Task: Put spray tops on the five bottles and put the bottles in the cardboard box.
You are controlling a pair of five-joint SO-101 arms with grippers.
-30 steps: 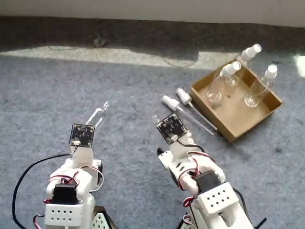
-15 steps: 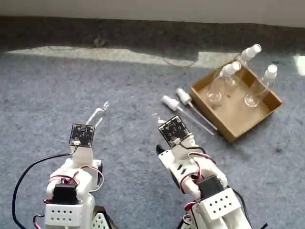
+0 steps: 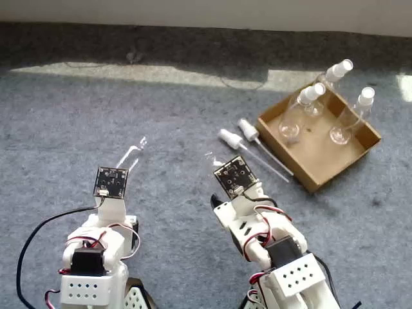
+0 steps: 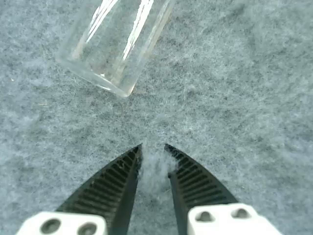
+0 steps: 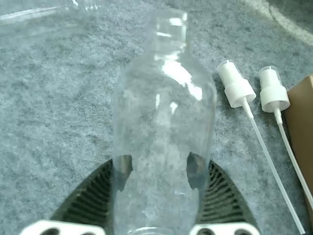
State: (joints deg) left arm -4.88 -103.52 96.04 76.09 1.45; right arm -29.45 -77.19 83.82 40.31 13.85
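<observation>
Right gripper point(image 5: 159, 170), clamped on a capless bottle point(image 5: 164, 112), has risen slightly and settled (ready for capping, I judge); spray tops point(image 5: 234, 85) lie at 1 o'clock, cardboard box point(image 3: 315, 153) at 2. Left gripper point(image 4: 154, 159): barely parted, empty.

1. Grey carpet point(image 3: 96, 109): short, fuzzy pile, mottled light and dark, covering the whole working surface. The same fibres show close up in both wrist views.
2. Sunlit strip point(image 3: 161, 74): pale band across the far part of the carpet, uneven edges, widest toward the right.
3. Dark band point(image 3: 193, 38): shaded carpet just beyond the sunlit strip, running the full width.
4. Pale surface point(image 3: 257, 13): along the far edge, past the dark band; wall or board, cannot tell.
5. Thin wire point(image 3: 241, 84): dark, loosely curved, lying on the sunlit strip.
6. Small dark tangle point(image 3: 132, 58): at the strip's far edge; too small to identify.
7. Bright patch point(image 3: 405, 89): at the right edge.
</observation>
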